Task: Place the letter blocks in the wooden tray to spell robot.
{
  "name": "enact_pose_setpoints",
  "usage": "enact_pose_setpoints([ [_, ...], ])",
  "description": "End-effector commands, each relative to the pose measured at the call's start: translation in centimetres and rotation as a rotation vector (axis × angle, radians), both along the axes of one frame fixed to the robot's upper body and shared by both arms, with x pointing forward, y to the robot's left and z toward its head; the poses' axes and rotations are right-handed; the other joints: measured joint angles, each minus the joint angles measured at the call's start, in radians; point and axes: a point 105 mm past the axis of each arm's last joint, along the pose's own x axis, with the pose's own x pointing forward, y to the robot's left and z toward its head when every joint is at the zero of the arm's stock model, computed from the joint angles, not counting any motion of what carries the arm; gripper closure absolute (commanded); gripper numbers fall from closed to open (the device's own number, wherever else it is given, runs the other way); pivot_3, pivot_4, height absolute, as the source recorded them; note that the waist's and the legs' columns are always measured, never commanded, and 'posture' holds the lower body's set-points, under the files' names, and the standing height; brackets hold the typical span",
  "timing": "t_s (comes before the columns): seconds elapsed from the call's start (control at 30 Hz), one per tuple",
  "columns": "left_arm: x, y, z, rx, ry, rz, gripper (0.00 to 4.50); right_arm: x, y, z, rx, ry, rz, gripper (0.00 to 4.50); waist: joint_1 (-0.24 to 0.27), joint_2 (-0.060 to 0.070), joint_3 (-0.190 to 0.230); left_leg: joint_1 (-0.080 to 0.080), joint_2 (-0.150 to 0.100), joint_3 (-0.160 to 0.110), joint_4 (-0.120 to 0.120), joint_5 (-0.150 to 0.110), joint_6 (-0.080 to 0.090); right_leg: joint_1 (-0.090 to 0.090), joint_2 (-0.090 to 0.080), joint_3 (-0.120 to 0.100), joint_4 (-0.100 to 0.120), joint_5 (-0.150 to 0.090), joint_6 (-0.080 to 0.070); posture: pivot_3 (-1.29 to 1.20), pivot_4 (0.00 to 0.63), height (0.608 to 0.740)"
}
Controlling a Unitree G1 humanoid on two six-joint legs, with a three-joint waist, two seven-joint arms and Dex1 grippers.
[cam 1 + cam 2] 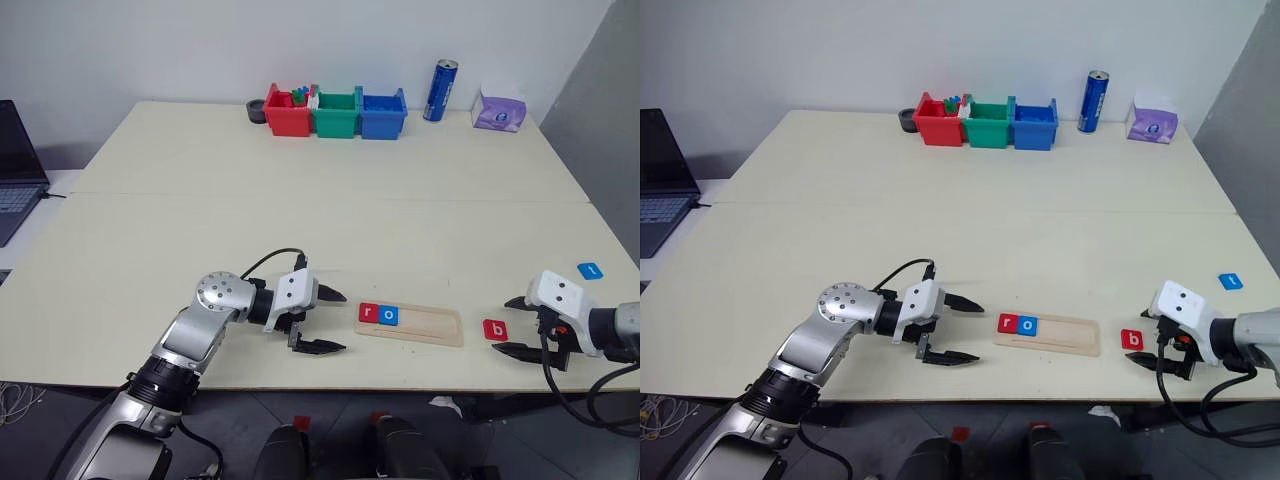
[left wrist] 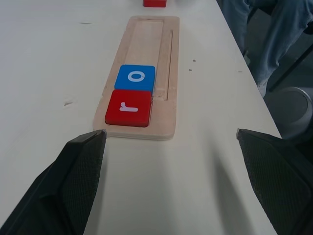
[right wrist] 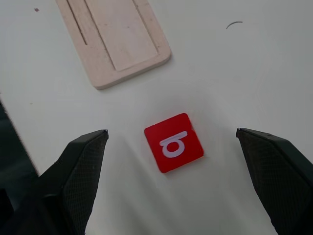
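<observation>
wooden tray point(image 1: 412, 325) was seen on counter point(image 1: 300, 210), red r point(image 1: 368, 313) and blue o point(image 1: 389, 316) seated | red b point(image 1: 495, 329) lay beside tray | left hand point(image 1: 333, 320) spread open | right hand point(image 1: 515, 326) spread open over b

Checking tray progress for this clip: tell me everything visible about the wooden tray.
The wooden tray is a long, narrow, pale wood strip with rounded corners, a shallow recess and a thin groove along one side. It lies flat near the table's front edge, between the two hands, neither touching it. At its left end sit a red r tile and a blue o tile, side by side; the rest is bare.
</observation>
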Motion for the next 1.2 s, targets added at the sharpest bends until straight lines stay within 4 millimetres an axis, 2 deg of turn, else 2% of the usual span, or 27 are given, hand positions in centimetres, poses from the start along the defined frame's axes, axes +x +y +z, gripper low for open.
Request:
enact_pose_setpoints([
  [0.03,0.0,-0.3,0.8,-0.004,-0.044,-0.014,0.0,0.4,-0.2,-0.2,-0.03,0.021,0.049,0.04,0.0,0.0,0.0,0.0,0.0,0.0,0.0,0.0,0.0,0.0,0.0,0.0,0.0,0.0,0.0,0.0,0.15,0.74],
  [0.2,0.0,-0.3,1.0,-0.004,-0.048,-0.005,0.0,0.7,0.0,-1.2,-0.035,0.058,0.076,0.04,0.0,0.0,0.0,0.0,0.0,0.0,0.0,0.0,0.0,0.0,0.0,0.0,0.0,0.0,0.0,0.0,0.15,0.74],
  [0.23,0.0,-0.2,1.0,-0.004,-0.048,-0.003,0.0,0.8,0.1,-1.3,-0.029,0.06,0.076,0.2,0.001,0.0,0.0,0.0,0.0,0.0,0.0,0.0,0.0,0.0,0.0,0.0,0.0,0.0,0.0,0.0,0.15,0.74],
  [0.33,-0.1,-0.2,1.0,-0.003,-0.048,0.003,0.0,0.8,0.2,-1.6,-0.029,0.064,0.081,0.92,0.001,0.0,0.0,0.0,0.0,0.0,0.0,0.0,0.0,0.0,0.0,0.0,0.001,0.0,0.0,0.0,0.15,0.74],
  [0.53,-0.2,0.0,0.9,0.0,-0.044,0.015,0.0,0.9,1.0,-0.7,-0.014,0.034,0.103,3.06,0.001,0.0,0.0,0.0,0.001,-0.001,0.0,0.0,0.0,0.0,0.0,0.0,0.001,0.0,0.0,0.0,0.15,0.74],
  [0.63,-0.2,0.1,0.8,0.002,-0.043,0.019,0.0,0.9,2.5,0.7,-0.007,-0.003,0.158,3.04,0.001,0.001,0.0,0.0,0.001,-0.001,0.0,0.0,0.0,0.0,0.0,0.0,0.001,0.0,0.0,0.0,0.15,0.74],
  [0.77,-0.1,0.2,0.8,0.002,-0.045,0.031,0.0,1.3,6.0,2.1,0.046,-0.068,0.222,3.04,-0.003,0.001,0.0,0.001,0.001,-0.002,0.0,0.0,0.0,0.0,0.0,0.001,0.002,0.0,0.0,0.0,0.15,0.74],
  [0.97,0.1,0.3,0.8,0.003,-0.049,0.046,0.0,1.9,8.9,2.1,0.064,-0.08,0.238,3.04,0.002,0.001,0.0,0.0,0.001,-0.002,0.001,0.0,0.0,0.0,0.0,0.0,0.001,0.0,0.0,0.0,0.15,0.74],
  [1.2,-0.1,0.1,1.0,-0.018,-0.041,0.05,0.0,2.6,11.0,1.0,0.062,-0.062,0.256,3.04,0.002,0.001,0.0,0.0,0.001,-0.002,0.001,0.0,0.0,-0.001,-0.001,0.0,0.001,0.0,0.0,0.0,0.15,0.74],
])
